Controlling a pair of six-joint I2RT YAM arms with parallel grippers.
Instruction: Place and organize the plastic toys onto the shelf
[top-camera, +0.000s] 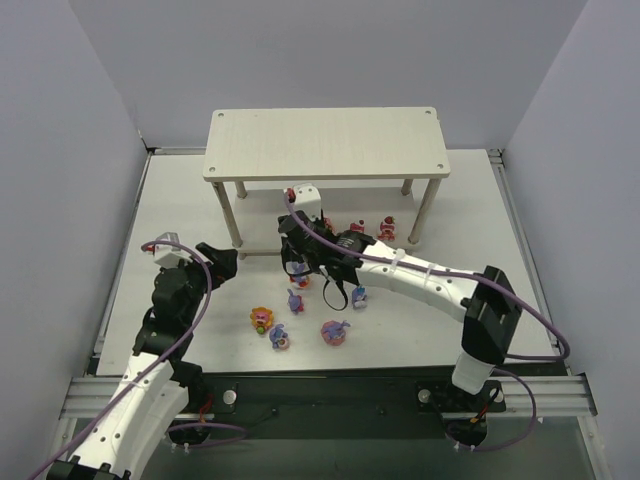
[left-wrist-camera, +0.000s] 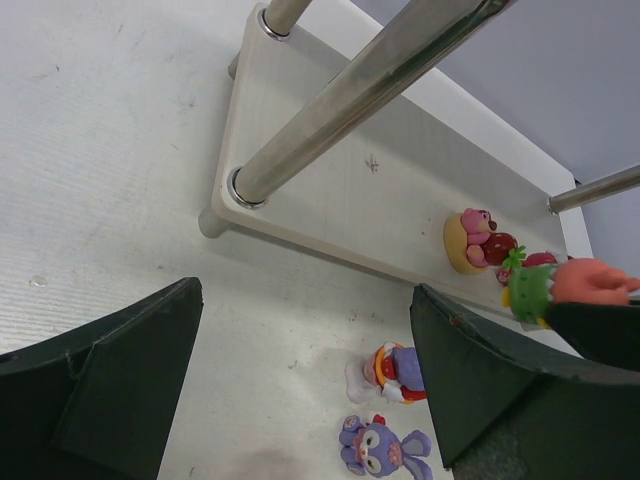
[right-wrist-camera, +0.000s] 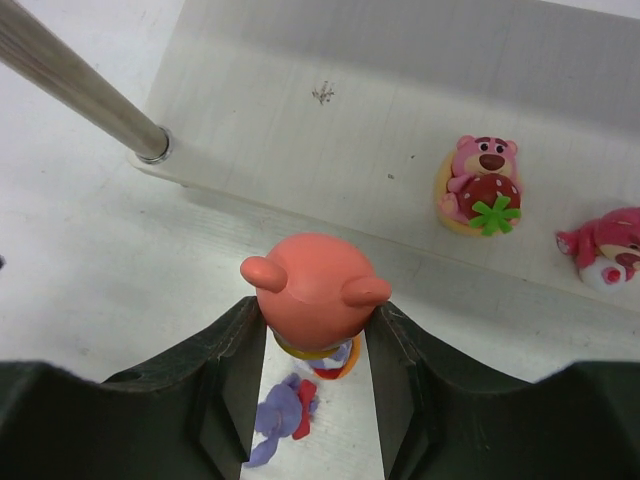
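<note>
shelf (top-camera: 325, 143): two tiers; its long axis runs crosswise ahead of the right pincer (right-wrist-camera: 315, 312).
lower tier (right-wrist-camera: 300, 120): just beyond the right fingertips, with bare board straight ahead and to the left.
right pincer: closed on the salmon round toy (right-wrist-camera: 312, 280); the nearer arm.
left pincer (left-wrist-camera: 305, 380): wide, empty, farther back.
pink bear toys (right-wrist-camera: 478, 185): three on the tier, ahead-right.

1. Shelf (top-camera: 325, 142): pale wood grain.
2. Counter (top-camera: 180, 215): white, faintly speckled.
3. Bear toy (right-wrist-camera: 480, 185): pink, red strawberry, green leaves.
4. Eared round toy (right-wrist-camera: 315, 288), eight o'clock from the bear: salmon pink.
5. Bunny (left-wrist-camera: 378, 447): purple.
</note>
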